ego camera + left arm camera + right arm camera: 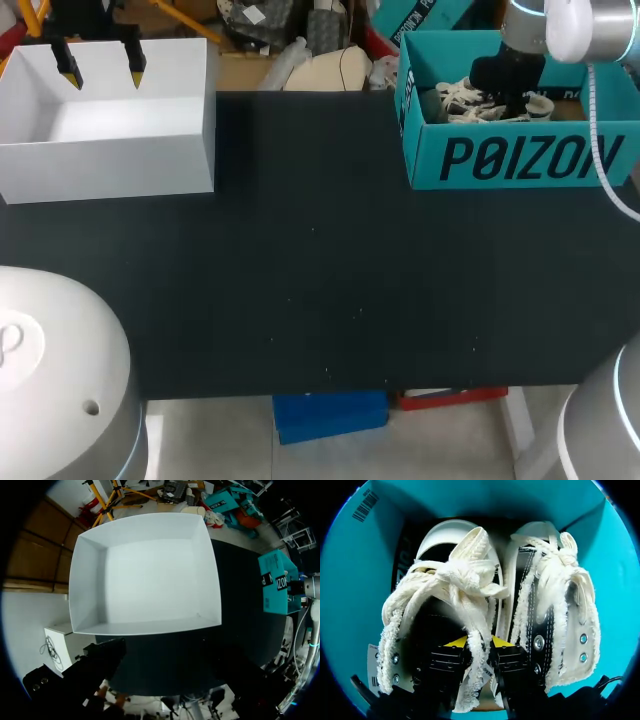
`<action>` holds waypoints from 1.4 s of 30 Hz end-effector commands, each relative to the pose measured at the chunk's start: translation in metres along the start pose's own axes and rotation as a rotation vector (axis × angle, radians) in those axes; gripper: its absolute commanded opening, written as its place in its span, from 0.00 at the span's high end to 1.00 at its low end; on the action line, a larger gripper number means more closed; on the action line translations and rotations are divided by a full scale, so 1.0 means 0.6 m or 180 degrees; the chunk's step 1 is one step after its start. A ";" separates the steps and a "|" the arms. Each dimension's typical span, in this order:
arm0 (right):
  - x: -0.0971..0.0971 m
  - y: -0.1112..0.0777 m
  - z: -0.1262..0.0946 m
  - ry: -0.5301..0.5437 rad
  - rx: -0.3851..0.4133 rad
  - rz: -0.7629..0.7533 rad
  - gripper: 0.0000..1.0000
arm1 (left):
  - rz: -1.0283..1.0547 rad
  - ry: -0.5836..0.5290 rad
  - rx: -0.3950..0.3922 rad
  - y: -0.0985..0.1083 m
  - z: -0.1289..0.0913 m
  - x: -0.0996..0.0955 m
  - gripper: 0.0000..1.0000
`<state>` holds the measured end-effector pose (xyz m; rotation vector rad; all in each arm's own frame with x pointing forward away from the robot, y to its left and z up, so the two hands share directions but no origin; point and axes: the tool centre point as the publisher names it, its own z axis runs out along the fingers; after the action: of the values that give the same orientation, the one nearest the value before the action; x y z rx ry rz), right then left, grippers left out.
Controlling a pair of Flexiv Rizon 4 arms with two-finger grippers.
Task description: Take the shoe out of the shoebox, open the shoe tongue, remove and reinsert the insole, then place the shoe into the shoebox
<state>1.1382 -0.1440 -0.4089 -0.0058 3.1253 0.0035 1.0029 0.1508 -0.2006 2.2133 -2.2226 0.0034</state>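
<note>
A teal shoebox (530,160) stands at the table's far right with a pair of black shoes (470,100) with frayed cream laces inside. My right arm (510,60) reaches down into it. In the right wrist view, my right gripper (478,642) is shut on the frayed cream edge of one shoe (445,580); the second shoe (550,605) lies beside it, and the shoebox's teal walls (350,580) surround both. My left gripper (103,72) hangs open over the white box, holding nothing.
An open white box (110,150) sits at the far left corner; it lies under my left gripper as the white box (145,575) in the left wrist view. The black table top (320,280) spreads between the two boxes.
</note>
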 end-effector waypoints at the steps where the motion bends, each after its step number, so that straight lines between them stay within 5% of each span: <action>1: 0.009 0.003 0.018 -0.0074 0.0013 0.0011 0.75 | -0.0008 -0.0010 -0.0004 0.001 -0.001 0.001 0.00; 5: 0.012 0.005 0.023 -0.0058 0.0006 -0.0007 0.78 | -0.0008 -0.0010 -0.0004 0.001 -0.001 0.001 0.00; 9: 0.014 0.006 0.024 -0.0044 0.0000 -0.0011 1.00 | -0.0008 -0.0010 -0.0004 0.001 -0.001 0.001 0.00; 21: 0.003 -0.019 -0.055 -0.0036 0.0050 -0.0076 1.00 | -0.0008 -0.0010 -0.0004 0.001 -0.001 0.001 0.00; 31: -0.011 -0.034 -0.177 0.0003 0.0183 -0.0096 1.00 | -0.0008 -0.0010 -0.0004 0.001 -0.001 0.001 0.00; 42: -0.002 -0.027 -0.365 0.0063 0.0487 0.0037 1.00 | -0.0008 -0.0010 -0.0004 0.001 -0.001 0.001 0.00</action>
<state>1.1444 -0.1728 -0.2617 -0.0029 3.1396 -0.1954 1.0029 0.1508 -0.2006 2.2134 -2.2226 0.0035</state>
